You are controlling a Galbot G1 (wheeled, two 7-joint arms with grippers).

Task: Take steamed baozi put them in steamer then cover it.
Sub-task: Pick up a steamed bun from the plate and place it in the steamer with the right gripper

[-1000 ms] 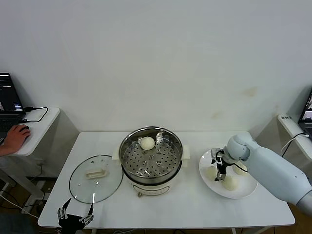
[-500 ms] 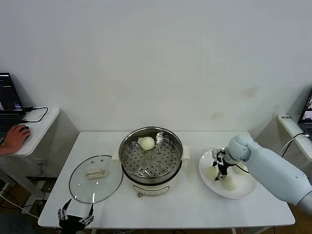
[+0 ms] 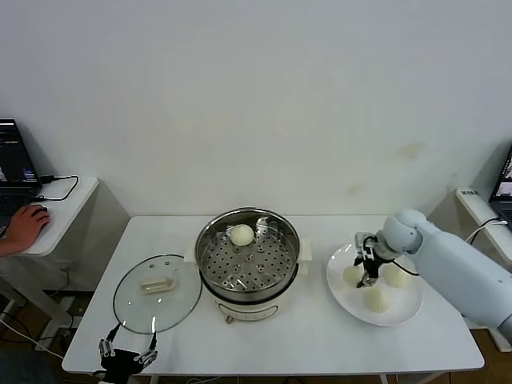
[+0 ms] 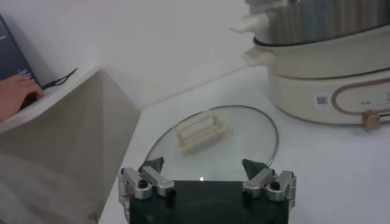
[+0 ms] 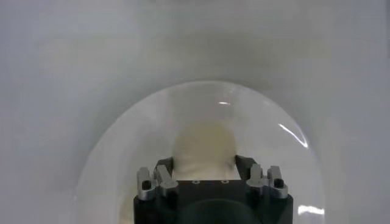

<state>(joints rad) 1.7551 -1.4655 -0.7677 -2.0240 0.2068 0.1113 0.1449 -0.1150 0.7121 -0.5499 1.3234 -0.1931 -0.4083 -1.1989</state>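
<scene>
The steamer stands at mid-table with one baozi on its perforated tray. Two baozi lie on the white plate at the right: one at the back right, one in front. My right gripper holds a third low over the plate. In the right wrist view its fingers close on the sides of a baozi. The glass cover lies flat left of the steamer. My left gripper is open and empty at the table's front left edge.
In the left wrist view the cover lies just ahead of the open left gripper, with the steamer's base beyond it. A side desk with a laptop and a person's hand stands at far left.
My right gripper has shifted a little to the right and back over the plate, and the left bun has moved with it. The left gripper has barely moved.
</scene>
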